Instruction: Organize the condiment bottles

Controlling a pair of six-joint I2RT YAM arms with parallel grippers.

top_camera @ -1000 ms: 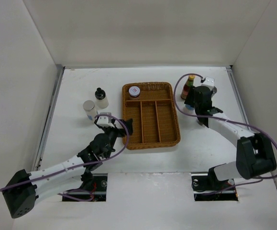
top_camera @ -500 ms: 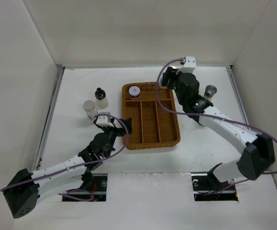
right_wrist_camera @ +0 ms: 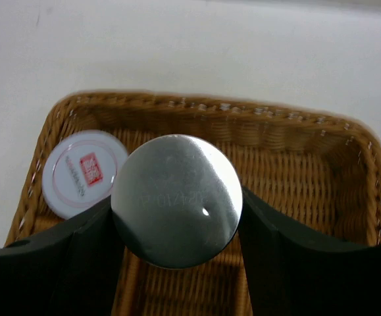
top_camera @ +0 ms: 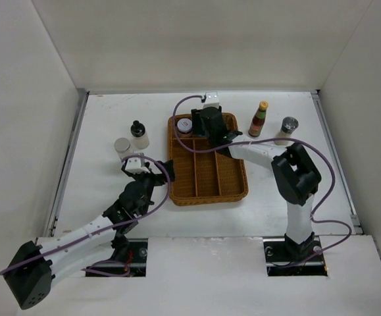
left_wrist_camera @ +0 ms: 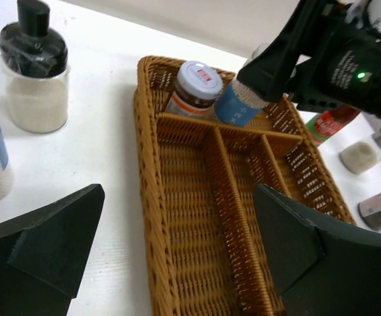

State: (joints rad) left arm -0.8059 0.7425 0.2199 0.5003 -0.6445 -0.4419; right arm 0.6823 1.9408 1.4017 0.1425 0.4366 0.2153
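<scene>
The right gripper [top_camera: 210, 126] is clamped around a silver-lidded bottle [right_wrist_camera: 176, 201] with a blue label. It holds the bottle tilted over the far compartment of the wicker tray [top_camera: 241, 187], just right of a white-lidded jar [top_camera: 185, 125] standing in that compartment's left corner. Whether the held bottle's base touches the tray floor is hard to tell from the left wrist view.

The left gripper [left_wrist_camera: 177, 247] hovers at the tray's near left edge, fingers spread wide with nothing between them. Left of the tray stand a black-capped bottle [top_camera: 139, 135] and, nearer, a white shaker [top_camera: 122, 147]. Right of the tray stand the red sauce bottle [top_camera: 259, 118] and a grey-lidded shaker [top_camera: 286, 130].
</scene>
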